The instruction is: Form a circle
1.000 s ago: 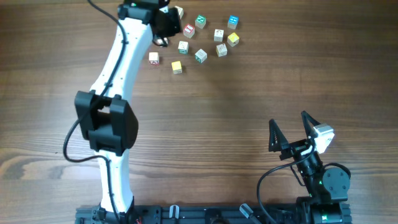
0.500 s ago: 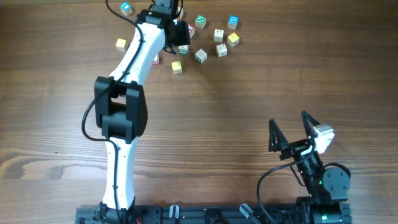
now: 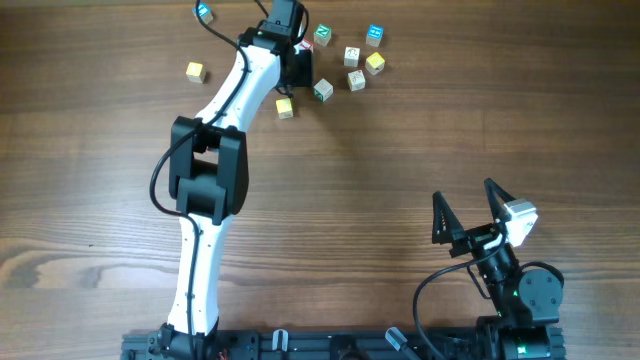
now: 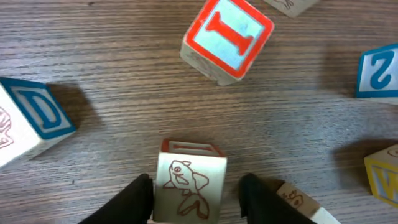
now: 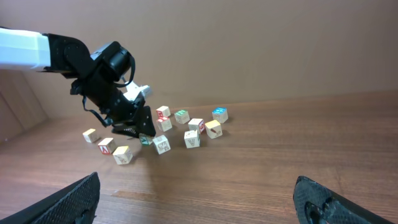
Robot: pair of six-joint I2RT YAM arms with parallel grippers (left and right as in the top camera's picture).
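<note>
Left jaws: we see the left gripper (image 4: 196, 194) low over the worktop (image 4: 124, 74), its jaws apart on either side of a fish cube (image 4: 189, 180). A strip of wood grain shows between the cube and one finger, so we do not call it clamped.
Fish cube: it sits flat on the worktop, with a red fish drawing towards the wrist camera and a red-framed face on one side.
Circle: the circle (image 3: 351, 55) lies at the far side of the worktop, a small ring of white-faced cubes with red and green marks. The left gripper hangs over its left part, and we cannot tell what lies beneath it from overhead.
Neighbours: a red-framed I cube (image 4: 227, 38) lies just beyond the fish cube, and a blue-framed D cube (image 4: 34, 121) sits apart to one side.
Strays: a yellow cube (image 3: 195, 71) and a blue cube (image 3: 202, 12) lie left of the arm, well apart from the ring.
Right jaws: the right gripper (image 3: 463, 195) sits near the front right, well apart from every cube, jaws spread wide.
</note>
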